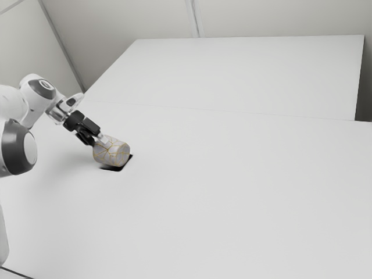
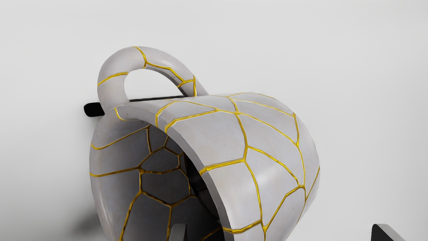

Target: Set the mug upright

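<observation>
A pale grey mug with gold crack lines (image 1: 111,152) lies on its side at the exterior view's left. The gripper (image 1: 102,140) reaches down to it from the upper left, its tips close to the mug's upper part. In the wrist view the mug (image 2: 267,134) shows its dark mouth and its looped handle, which sticks out away from the fingers. The gripper (image 2: 280,232) is open wide: one fingertip overlaps the mouth just by the rim, the other stands beyond the mug's outer wall with a gap. Whether the first tip touches the mug, I cannot tell.
A flat black patch (image 1: 125,163) shows under and beside the mug; its rounded end (image 2: 93,109) is near the handle. The white table (image 1: 232,174) extends toward the exterior view's right, with pale walls behind it.
</observation>
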`<state>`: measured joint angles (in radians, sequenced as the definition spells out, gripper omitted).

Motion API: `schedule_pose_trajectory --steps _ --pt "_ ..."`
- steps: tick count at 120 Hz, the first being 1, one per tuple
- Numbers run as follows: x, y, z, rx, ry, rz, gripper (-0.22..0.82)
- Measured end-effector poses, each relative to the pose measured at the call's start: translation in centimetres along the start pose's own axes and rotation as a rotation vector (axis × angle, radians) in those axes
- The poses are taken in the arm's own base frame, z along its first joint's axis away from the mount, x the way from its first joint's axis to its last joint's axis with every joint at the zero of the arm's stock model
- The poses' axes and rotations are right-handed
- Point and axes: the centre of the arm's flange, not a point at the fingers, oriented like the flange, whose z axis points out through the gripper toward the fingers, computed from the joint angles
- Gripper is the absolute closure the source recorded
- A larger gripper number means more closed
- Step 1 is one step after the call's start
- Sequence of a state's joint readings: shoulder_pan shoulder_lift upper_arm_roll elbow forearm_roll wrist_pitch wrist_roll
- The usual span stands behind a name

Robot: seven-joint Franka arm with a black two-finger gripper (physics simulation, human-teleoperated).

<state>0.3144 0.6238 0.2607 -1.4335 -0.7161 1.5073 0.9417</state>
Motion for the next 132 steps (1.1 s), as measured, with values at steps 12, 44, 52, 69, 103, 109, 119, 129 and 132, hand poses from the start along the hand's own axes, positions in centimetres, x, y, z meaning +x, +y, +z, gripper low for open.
schedule_pose_trajectory --steps 12,44,52,69,103,109,119,129,132 --pt "0.1 0.0 0.5 -0.034 0.021 0.013 0.00" --pt "-0.3 -0.6 0.8 -0.086 0.063 0.018 0.10" --pt "-0.6 -0.8 0.8 -0.097 0.067 0.016 0.18" --pt "-0.9 -0.9 1.2 -0.130 0.073 0.007 0.38" --pt "-1.9 -1.3 1.7 -0.226 0.129 -0.023 0.70" --pt "-1.8 -1.2 1.7 -0.237 0.139 -0.023 0.72" --pt "-1.7 -1.1 1.7 -0.247 0.150 -0.021 0.75" --pt "-1.6 -0.8 1.5 -0.249 0.156 -0.019 0.76" --pt "-1.6 -0.7 1.4 -0.249 0.157 -0.020 0.76"
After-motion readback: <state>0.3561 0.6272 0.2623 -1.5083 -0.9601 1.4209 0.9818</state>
